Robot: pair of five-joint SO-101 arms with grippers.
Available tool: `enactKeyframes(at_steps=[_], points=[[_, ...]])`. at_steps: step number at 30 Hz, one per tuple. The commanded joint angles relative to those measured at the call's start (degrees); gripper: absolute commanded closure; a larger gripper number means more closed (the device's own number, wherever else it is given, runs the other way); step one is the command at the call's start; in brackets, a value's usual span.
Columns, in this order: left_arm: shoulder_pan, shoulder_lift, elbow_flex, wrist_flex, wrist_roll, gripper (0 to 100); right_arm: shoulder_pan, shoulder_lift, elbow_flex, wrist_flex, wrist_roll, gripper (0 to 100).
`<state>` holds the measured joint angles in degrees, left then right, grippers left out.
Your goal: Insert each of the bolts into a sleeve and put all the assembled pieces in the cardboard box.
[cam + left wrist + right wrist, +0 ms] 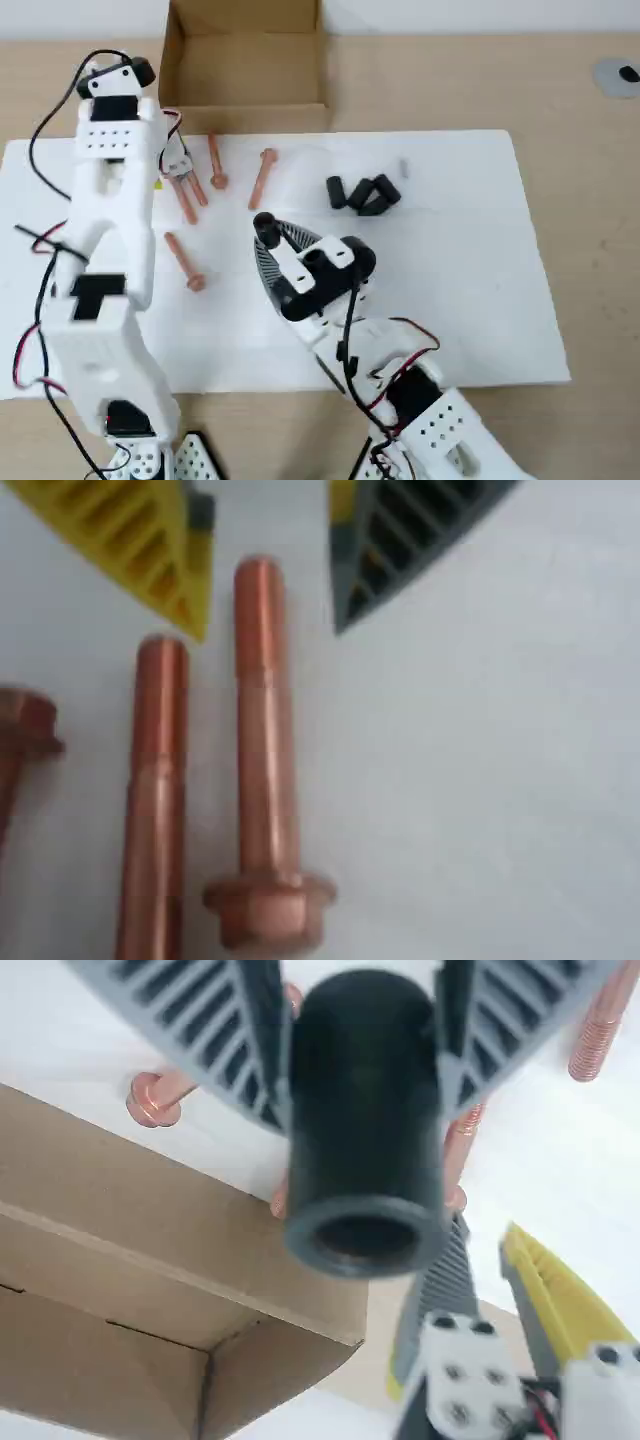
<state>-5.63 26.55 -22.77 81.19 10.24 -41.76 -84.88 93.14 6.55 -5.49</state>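
With the right claw [362, 1110] clamped on the black sleeve [266, 228] above the middle of the white sheet [450, 280], and the left claw [268, 628] spread wide astride the tip of a bolt [265, 740] toward the table's far left corner, near the cardboard box [250, 118], take that bolt next. Probably best to close midway along the shank, leaving the tip free for the bore.

Cardboard box [245, 118] at the bench's [590, 250] far edge; bolts [262, 178] lie just before it on the sheet [470, 280], loose sleeves [360, 193] clustered to their right (near, not touching).
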Motion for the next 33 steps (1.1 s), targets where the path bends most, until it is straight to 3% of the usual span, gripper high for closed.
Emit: enactKeyframes(at_steps=[1,7,23,33], points=[[-0.4,3.8,-8.8,1.8,0.4,91,-0.1,-1.2,-3.0,-1.2,0.2,98.9],[-0.6,10.2,-14.8,5.8,-1.2,91,-0.1,-1.2,-3.0,-1.2,0.2,98.9],[-1.1,17.7,-14.8,2.8,-3.7,91,-0.1,-1.2,-3.0,-1.2,0.3,98.9],[-8.4,21.1,-14.9,2.0,-3.9,91,-0.1,-1.2,-3.0,-1.2,0.3,98.9]])
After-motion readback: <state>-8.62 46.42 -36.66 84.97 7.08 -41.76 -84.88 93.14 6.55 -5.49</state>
